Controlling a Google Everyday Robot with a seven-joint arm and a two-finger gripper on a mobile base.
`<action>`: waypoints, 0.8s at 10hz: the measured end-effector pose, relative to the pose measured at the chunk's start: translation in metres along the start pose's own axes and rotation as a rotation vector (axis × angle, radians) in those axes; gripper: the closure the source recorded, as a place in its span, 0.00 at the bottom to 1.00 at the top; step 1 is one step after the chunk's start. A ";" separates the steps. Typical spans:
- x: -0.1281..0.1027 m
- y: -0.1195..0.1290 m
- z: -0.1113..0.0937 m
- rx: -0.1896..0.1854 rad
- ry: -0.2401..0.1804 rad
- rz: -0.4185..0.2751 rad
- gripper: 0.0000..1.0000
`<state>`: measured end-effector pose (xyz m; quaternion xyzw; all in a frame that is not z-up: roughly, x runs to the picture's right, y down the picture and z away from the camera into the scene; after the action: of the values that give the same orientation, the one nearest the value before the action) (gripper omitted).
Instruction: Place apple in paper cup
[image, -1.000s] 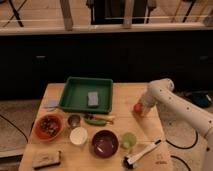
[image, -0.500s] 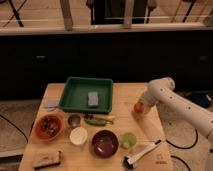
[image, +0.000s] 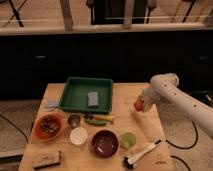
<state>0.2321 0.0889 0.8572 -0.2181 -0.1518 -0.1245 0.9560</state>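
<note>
Nothing is shifting on the table (image: 145, 127) since earlier; end effector (image: 141, 106) is pinching the apple (image: 138, 104), lifting toward the paper cup (image: 78, 135), far left, coming next.

White arm (image: 175, 95) enters from the right, elbow bent; gripper (image: 141, 105) at the table's right edge, fingers closed.

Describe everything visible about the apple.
The apple is a small, round, red-orange fruit near the right edge of the wooden table. Only part of it shows; the rest is hidden by the gripper of the white arm, which is shut on it. It touches nothing else visible.
</note>
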 end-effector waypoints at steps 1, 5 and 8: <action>-0.004 -0.004 -0.012 0.006 -0.015 -0.032 1.00; -0.023 -0.015 -0.039 0.027 -0.054 -0.148 1.00; -0.036 -0.021 -0.057 0.042 -0.076 -0.212 1.00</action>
<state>0.2063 0.0506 0.8036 -0.1853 -0.2124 -0.2131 0.9355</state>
